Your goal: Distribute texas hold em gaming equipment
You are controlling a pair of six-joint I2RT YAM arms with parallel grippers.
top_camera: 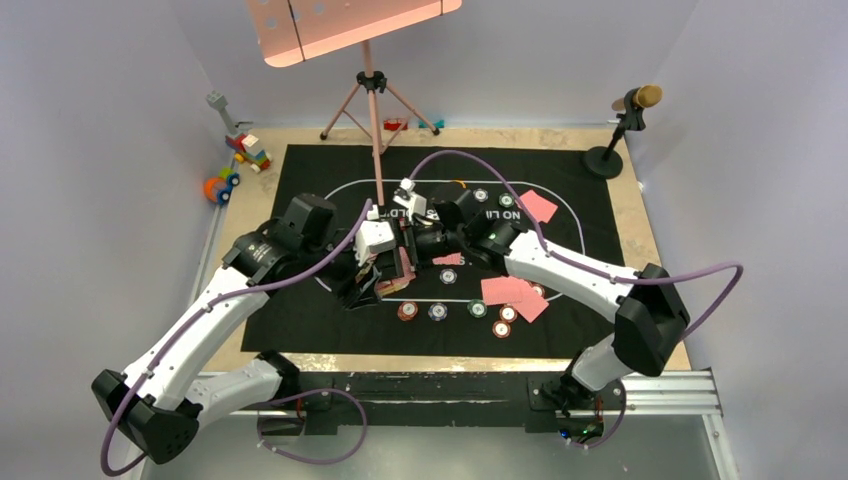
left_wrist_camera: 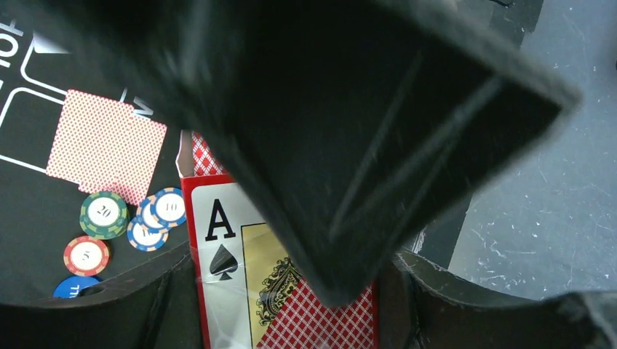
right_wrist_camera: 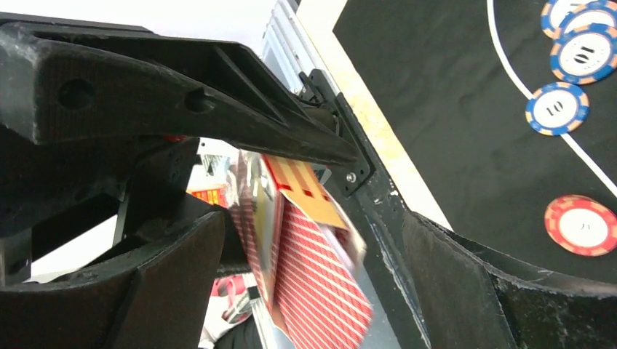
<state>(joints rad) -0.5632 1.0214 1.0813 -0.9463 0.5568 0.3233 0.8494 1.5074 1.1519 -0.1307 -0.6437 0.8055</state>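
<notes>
**A:** What's the setting?

**B:** A tan table (top_camera: 640, 200) between pale walls, mostly covered by a black felt mat (top_camera: 300, 180) printed with a white oval. A pink music stand (top_camera: 350, 25) stands at the far edge. There is a microphone (top_camera: 635, 100) at the far right corner and toy blocks (top_camera: 248, 148) at the far left.

**A:** And the arms?

**B:** Both reach in and meet over the middle of the mat. The left gripper (left_wrist_camera: 284, 298) pinches the card box (left_wrist_camera: 225, 247). In its wrist view the box sits tight between the two fingers, with the ace-of-spades side toward the camera, held over the mat.

**A:** The right one?

**B:** The right gripper (right_wrist_camera: 313, 291) faces the end of the box. Its jaws are spread, one finger on either side of the box, with a gap showing on the right side. An orange-striped flap juts from the box there. A red-backed piece below it is blurred, and I cannot tell whether it is a card.

**A:** Where's the rest of the equipment?

**B:** On the mat. From the left wrist, two overlapping face-down cards lie flat. Just beside their near edge sit a green chip (left_wrist_camera: 104, 214) marked 20, a few overlapping blue chips (left_wrist_camera: 169, 207) marked 10, a red chip (left_wrist_camera: 86, 255) and part of a blue disc (left_wrist_camera: 73, 286). From above, a row of chips (top_camera: 438, 311) lies along the oval's near line. More pink cards (top_camera: 510, 290) lie beside them by the right forearm, and a single card (top_camera: 538, 205) lies further back.
</notes>
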